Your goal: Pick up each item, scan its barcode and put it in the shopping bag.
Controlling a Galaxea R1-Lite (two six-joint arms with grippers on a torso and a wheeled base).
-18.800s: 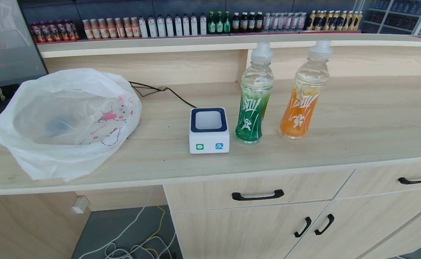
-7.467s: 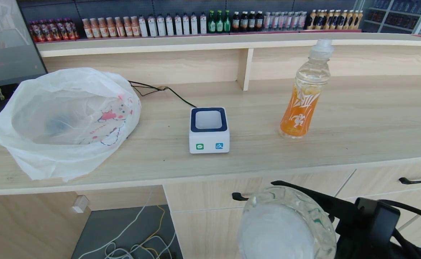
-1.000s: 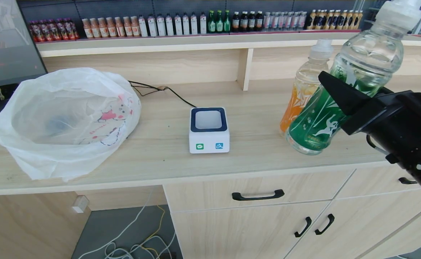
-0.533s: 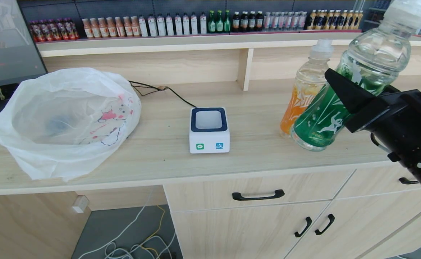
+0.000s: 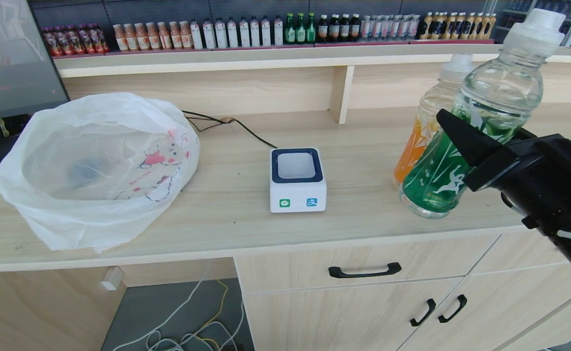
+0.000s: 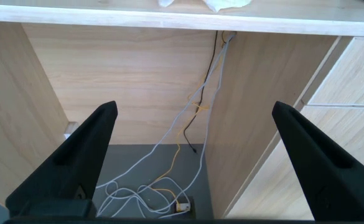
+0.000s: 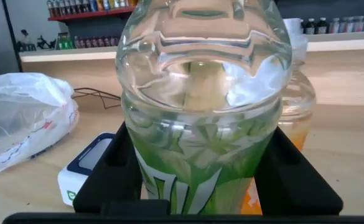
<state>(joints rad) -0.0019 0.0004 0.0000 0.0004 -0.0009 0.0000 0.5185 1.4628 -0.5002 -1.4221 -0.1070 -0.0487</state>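
Right pincer [image 7: 200,180] clamps the tilted green bottle [image 5: 434,183] at its middle; left pincer [image 6: 194,112] gapes wide, empty

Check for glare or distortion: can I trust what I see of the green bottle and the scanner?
Head view: counter lines bow slightly with the wide lens; scanner window evenly lit, no hot spot; green bottle shows small highlights. Right wrist view: the bottle's clear shoulder warps whatever lies behind it; scanner visible undistorted beside it.
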